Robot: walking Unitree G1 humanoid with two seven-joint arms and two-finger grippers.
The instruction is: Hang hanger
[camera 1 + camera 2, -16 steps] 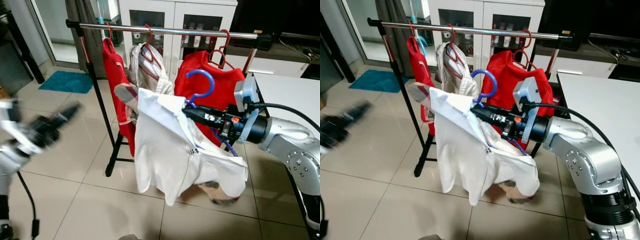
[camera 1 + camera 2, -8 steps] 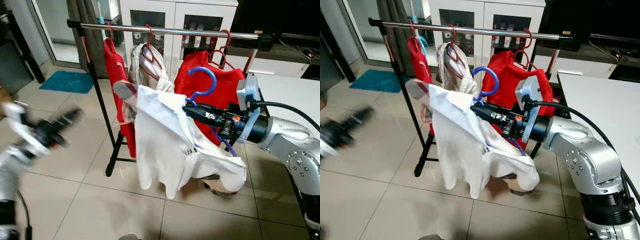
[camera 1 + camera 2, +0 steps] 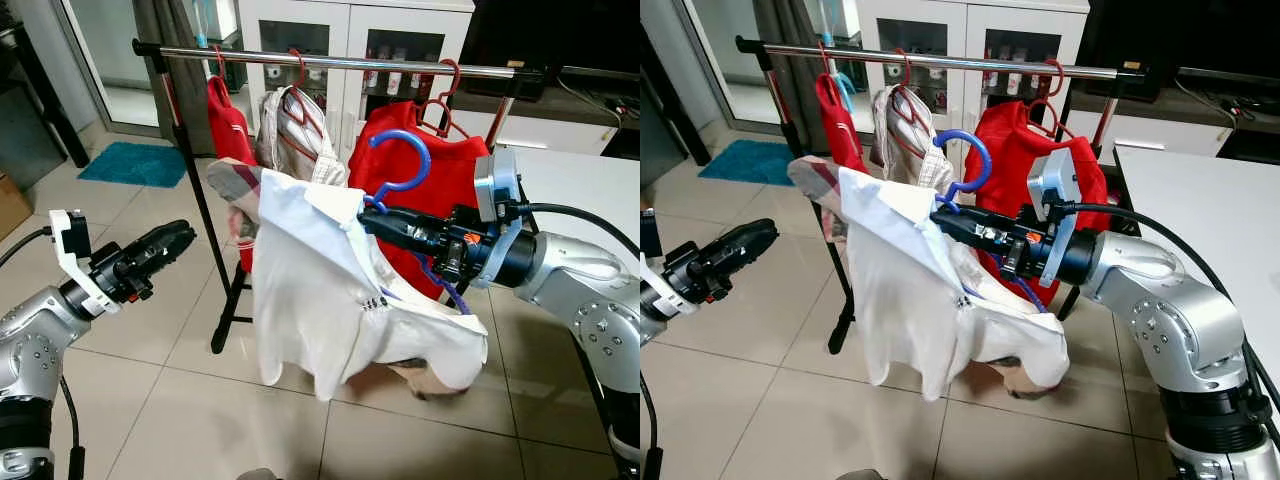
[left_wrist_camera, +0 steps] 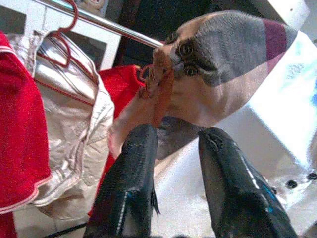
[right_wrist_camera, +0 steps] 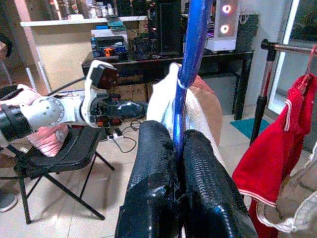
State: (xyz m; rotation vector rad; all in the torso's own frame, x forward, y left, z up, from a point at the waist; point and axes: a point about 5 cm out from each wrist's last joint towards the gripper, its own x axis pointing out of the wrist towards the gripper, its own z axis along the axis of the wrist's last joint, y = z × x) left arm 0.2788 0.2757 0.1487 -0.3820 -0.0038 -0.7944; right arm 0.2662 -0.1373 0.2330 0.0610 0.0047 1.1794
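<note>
A blue hanger (image 3: 405, 165) carries a white shirt (image 3: 310, 290) with a plaid lining. My right gripper (image 3: 372, 220) is shut on the hanger's neck, just below the hook. It holds the hanger in front of and below the chrome rail (image 3: 400, 64). In the right wrist view the blue hanger (image 5: 190, 49) rises from between the closed fingers (image 5: 153, 163). My left gripper (image 3: 182, 235) is open at the left and points toward the shirt's plaid flap (image 4: 223, 64). Nothing is between its fingers (image 4: 133, 163).
On the rail hang a red garment (image 3: 228, 120), a beige shirt (image 3: 295, 130) and a red top (image 3: 440, 170) on red hangers. The rack's black leg (image 3: 225, 320) stands on the tiled floor. A white table (image 3: 580, 190) is at the right and a blue mat (image 3: 135, 163) at the far left.
My left arm, blurred earlier, has come down and steadied toward the shirt. The shirt and hanger have shifted left, and the shirt's hem has swung.
</note>
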